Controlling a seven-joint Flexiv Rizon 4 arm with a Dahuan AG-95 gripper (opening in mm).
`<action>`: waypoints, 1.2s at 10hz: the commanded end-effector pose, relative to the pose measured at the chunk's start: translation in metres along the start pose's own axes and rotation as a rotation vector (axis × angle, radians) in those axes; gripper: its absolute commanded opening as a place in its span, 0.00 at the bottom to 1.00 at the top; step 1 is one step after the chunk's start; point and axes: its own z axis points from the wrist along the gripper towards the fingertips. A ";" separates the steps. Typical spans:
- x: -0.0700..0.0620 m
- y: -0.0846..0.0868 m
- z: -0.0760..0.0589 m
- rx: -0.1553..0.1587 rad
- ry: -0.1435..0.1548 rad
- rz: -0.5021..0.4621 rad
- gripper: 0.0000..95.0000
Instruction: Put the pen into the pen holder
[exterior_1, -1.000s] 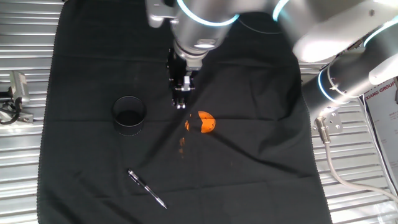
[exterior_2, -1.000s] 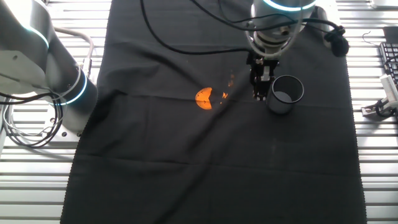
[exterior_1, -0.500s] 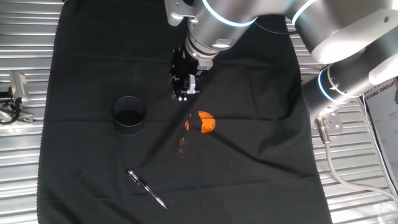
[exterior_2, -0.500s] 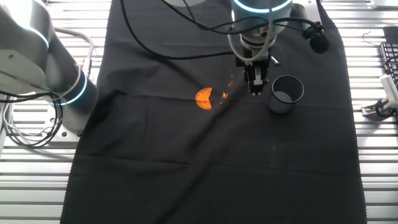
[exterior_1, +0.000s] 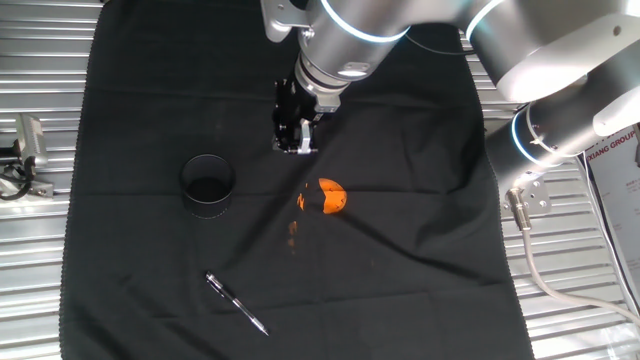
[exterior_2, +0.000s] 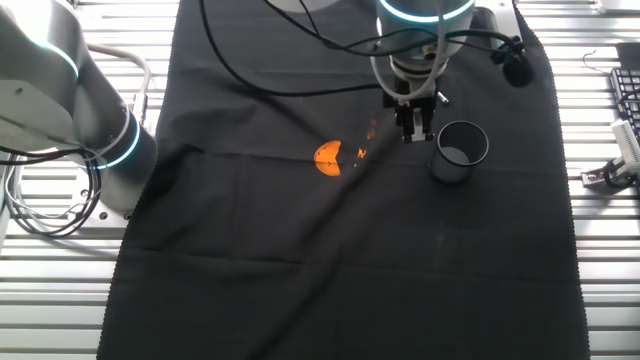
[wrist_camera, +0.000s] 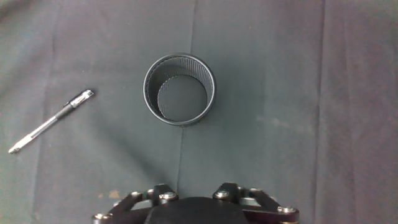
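Claw (exterior_1: 294, 147) raised over cloth, apparently closed, empty; pen (exterior_1: 237, 303) well apart from pen holder (exterior_1: 207, 185).

Two opposite overhead views share the cloth (exterior_1: 420, 250) (hand view looks straight down).

The only writing I can make out is on a white sign (exterior_1: 615, 160) at the right edge of one fixed view, reading what looks like "XIANG GROUP", cut off and too small to be sure.
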 end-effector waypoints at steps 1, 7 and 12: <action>0.000 0.000 0.001 0.001 -0.002 0.000 0.00; 0.000 0.001 0.000 0.002 -0.002 -0.014 0.00; 0.000 0.001 0.000 0.006 0.002 -0.012 0.00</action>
